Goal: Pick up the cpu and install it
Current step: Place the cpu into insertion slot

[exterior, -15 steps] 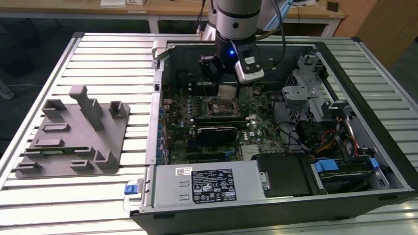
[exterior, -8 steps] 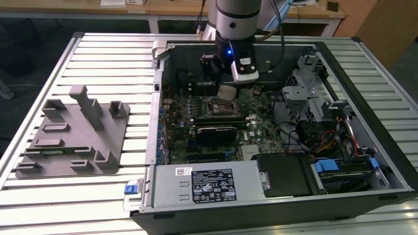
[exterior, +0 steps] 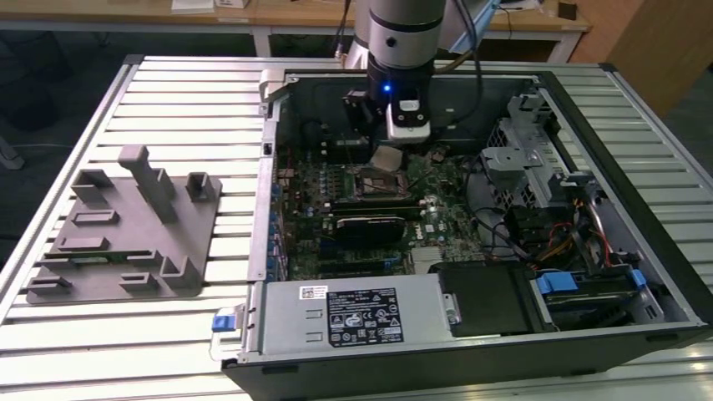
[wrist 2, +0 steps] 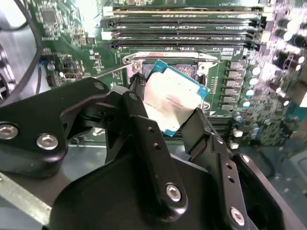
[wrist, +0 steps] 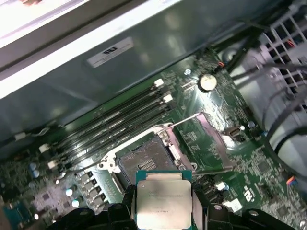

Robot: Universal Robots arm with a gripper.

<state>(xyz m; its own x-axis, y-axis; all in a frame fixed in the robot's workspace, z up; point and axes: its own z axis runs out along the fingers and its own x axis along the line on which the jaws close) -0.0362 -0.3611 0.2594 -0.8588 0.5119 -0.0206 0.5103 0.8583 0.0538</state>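
Note:
The cpu [exterior: 386, 159], a flat square chip with a silver-grey metal top, hangs tilted inside the open computer case, with my gripper [exterior: 388, 154] shut on two of its opposite edges. In both wrist views the cpu [wrist 2: 173, 98] [wrist: 163, 203] sits between the black fingers [wrist 2: 140, 103], and the gripper [wrist 2: 170, 109] [wrist: 163, 212] holds it a little above the motherboard. The open socket [exterior: 376, 179] [wrist 2: 165, 58] [wrist: 144, 163] lies just under and beyond the chip, its metal load frame and lever raised.
Memory slots [wrist 2: 182, 24] run alongside the socket. A black card [exterior: 368, 225], the power supply [exterior: 351, 313], cable bundles [exterior: 523, 225] and a drive bay [exterior: 579, 284] crowd the case. A grey fixture plate [exterior: 123, 234] lies on the slatted table at the exterior view's left.

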